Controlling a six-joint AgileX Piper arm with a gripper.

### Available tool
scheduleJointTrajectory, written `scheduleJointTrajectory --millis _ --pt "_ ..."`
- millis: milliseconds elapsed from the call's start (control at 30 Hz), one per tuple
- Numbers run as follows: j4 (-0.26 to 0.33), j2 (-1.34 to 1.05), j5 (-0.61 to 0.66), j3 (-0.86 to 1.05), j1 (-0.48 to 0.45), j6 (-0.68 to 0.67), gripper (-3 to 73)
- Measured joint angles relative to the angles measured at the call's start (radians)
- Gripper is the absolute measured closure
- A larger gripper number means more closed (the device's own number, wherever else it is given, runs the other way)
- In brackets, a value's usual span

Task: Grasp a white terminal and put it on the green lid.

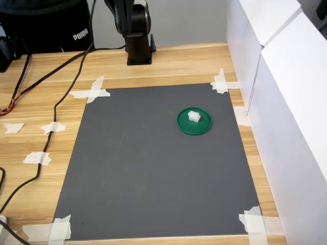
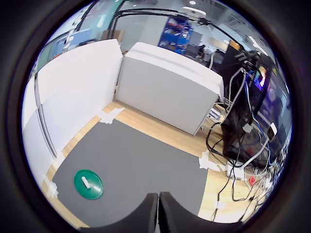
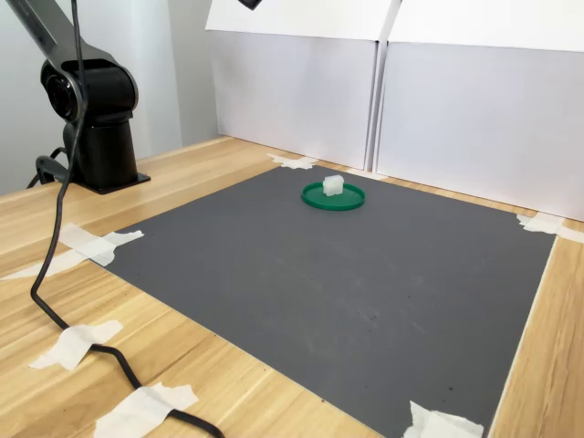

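Note:
The green lid (image 1: 194, 121) lies flat on the grey mat (image 1: 153, 168), toward the first exterior view's right and back. The white terminal (image 1: 193, 116) rests on top of the lid, near its middle; both exterior views show this, with the terminal (image 3: 333, 186) sitting on the green lid (image 3: 333, 197). The wrist view looks down from high above on the green lid (image 2: 88, 184) with the terminal (image 2: 86, 183) on it. My gripper (image 2: 158, 213) shows in that view only as two dark fingertips pressed together with nothing between them, far above the mat. The first exterior view shows the gripper at its top edge.
White foam boards (image 1: 286, 102) wall the first exterior view's right side. The arm's black base (image 1: 138, 48) stands behind the mat. Black cables (image 1: 51, 102) run along the wooden table at the first exterior view's left. Tape scraps (image 1: 92, 92) hold the mat's corners.

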Motion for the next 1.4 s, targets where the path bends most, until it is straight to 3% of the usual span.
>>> scheduleJointTrajectory --millis 133,333,733,1400 --pt "0.027 -0.07 -0.096 0.118 -0.003 0.135 71.1" --pt "0.023 -0.252 -0.169 0.261 -0.003 0.27 71.1" --pt "0.015 -0.474 -0.172 0.419 -0.005 0.286 71.1" --pt "0.015 -0.647 -0.162 0.502 -0.006 0.287 71.1"
